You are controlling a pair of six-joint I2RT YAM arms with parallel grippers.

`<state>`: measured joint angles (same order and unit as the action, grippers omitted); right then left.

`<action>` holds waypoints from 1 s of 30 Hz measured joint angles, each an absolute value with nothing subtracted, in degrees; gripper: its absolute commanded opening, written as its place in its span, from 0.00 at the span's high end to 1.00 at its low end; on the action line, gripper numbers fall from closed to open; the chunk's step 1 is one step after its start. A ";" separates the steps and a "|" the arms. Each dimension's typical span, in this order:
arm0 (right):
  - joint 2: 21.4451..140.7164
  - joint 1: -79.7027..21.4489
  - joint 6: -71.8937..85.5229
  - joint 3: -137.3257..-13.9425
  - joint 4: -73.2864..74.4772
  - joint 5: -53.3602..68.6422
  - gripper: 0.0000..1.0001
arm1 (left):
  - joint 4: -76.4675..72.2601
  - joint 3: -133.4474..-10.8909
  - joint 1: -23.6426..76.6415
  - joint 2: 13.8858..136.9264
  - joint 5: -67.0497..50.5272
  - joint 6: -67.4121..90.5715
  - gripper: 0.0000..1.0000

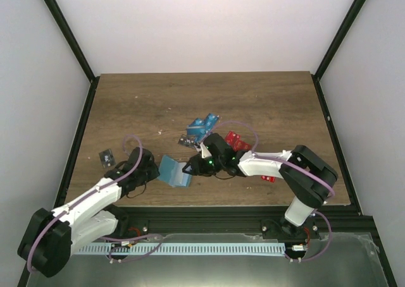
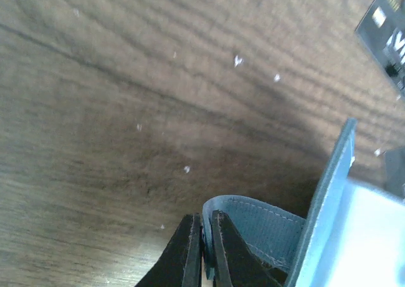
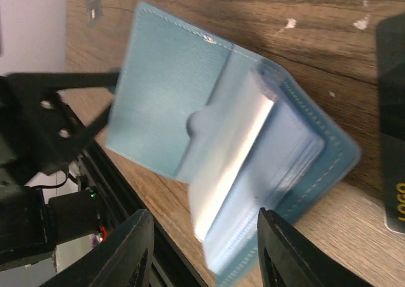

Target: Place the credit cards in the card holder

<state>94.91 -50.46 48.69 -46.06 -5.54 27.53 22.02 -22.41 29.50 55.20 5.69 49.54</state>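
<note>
1. The card holder (image 1: pixel 174 171) sits near the front edge of the table (image 1: pixel 158 103), between the two grippers. It is spread open like a book, with its inner pockets turned toward the right arm.
2. The left gripper (image 2: pixel 204 227) is closed on the thin edge of one cover. This pinch seems meant to prop the holder open and keep it from sliding.
3. The right gripper (image 3: pixel 204 214) hangs just over the open side with its fingers about half open. The clear sleeves fan up in the gap between them, so no card appears ready to go in.
4. The credit cards lie outside the holder.
   - The blue cards (image 1: pixel 204 125) and the red cards (image 1: pixel 235 140) are heaped just beyond the right gripper.
   - One black card (image 1: pixel 107 156) lies apart on the left.
   - A single red card (image 1: pixel 267 178) lies beside the right forearm.
5. I judge that the task is at an early stage. The right arm must next fetch a card. Flat cards on wood are hard to pinch, and the sleeves may flop shut if the left grip slackens.
</note>
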 measured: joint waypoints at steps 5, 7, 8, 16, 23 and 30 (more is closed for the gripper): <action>94.83 -50.46 48.71 -47.44 -4.97 28.53 0.53 | 21.56 -19.25 29.50 54.87 2.72 49.23 0.96; 94.76 -50.48 48.69 -47.99 -4.62 28.69 0.54 | 21.58 -18.37 29.50 53.10 1.91 49.23 0.96; 94.72 -50.50 48.66 -48.16 -4.62 28.73 0.54 | 21.58 -18.04 29.50 52.03 1.45 49.23 0.96; 94.83 -50.61 48.14 -49.54 -2.90 28.84 0.55 | 21.10 -17.89 29.61 48.10 -0.82 48.80 0.96; 94.83 -50.61 46.68 -51.37 -0.84 27.94 0.55 | 20.56 -18.33 29.91 47.75 -2.04 47.88 0.96; 96.77 -50.61 46.74 -51.37 -0.69 26.68 0.55 | 19.75 -18.33 29.95 48.69 -2.70 47.72 0.96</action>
<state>96.77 -50.61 46.74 -51.37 -0.69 26.68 19.75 -18.33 29.95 48.69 -2.70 47.72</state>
